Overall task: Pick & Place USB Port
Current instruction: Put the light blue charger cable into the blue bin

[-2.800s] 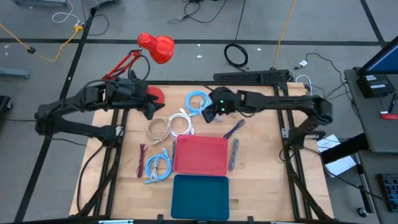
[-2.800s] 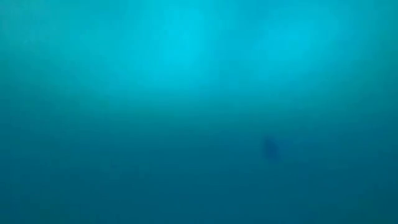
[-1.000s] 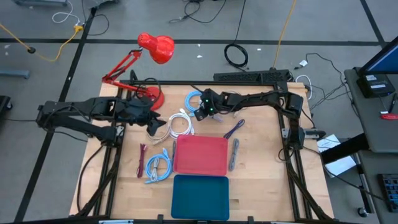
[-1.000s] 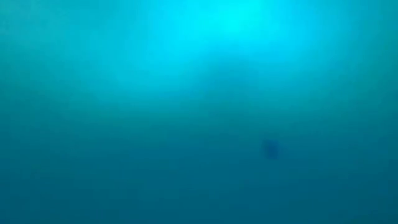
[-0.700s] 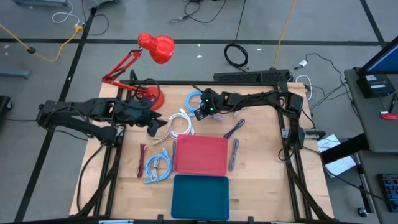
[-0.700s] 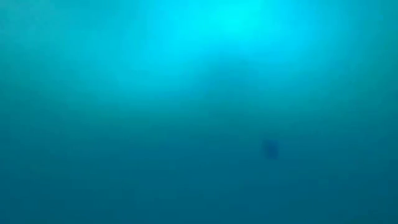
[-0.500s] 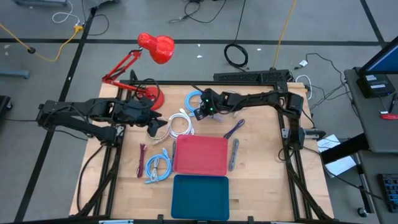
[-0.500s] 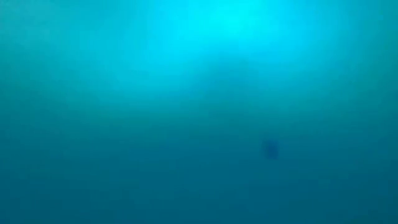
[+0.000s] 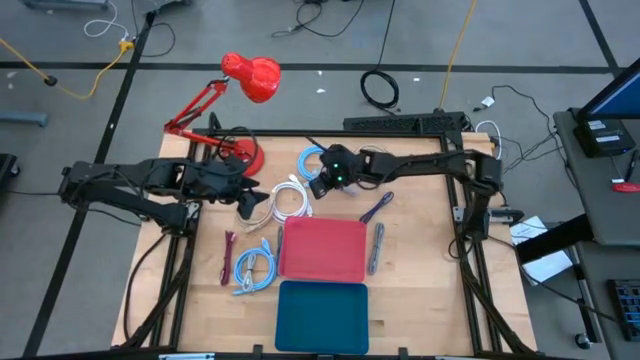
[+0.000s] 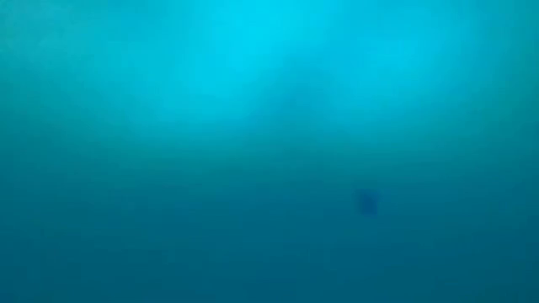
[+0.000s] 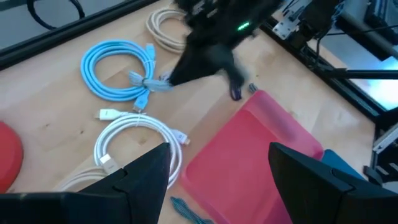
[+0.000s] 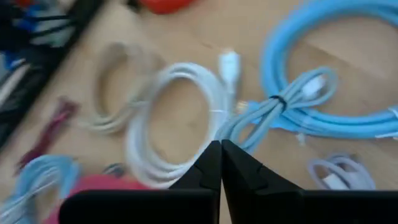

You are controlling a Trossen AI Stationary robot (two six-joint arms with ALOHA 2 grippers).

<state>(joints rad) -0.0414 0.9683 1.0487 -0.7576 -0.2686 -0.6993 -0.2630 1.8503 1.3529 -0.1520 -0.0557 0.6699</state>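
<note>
The right end effector is hovering at about 12 o'clock on the desk, over the near edge of the light-blue cable coil. Since a few seconds ago it has come down and shifted across a little, its fingers closing. Its fingers are pressed together, clenched on a small light-blue cable bundle. The white cable is lying just beside it at 11 o'clock. The left end effector is waiting at 10 o'clock, fingers spread apart and released. The red tray is sitting empty at centre.
</note>
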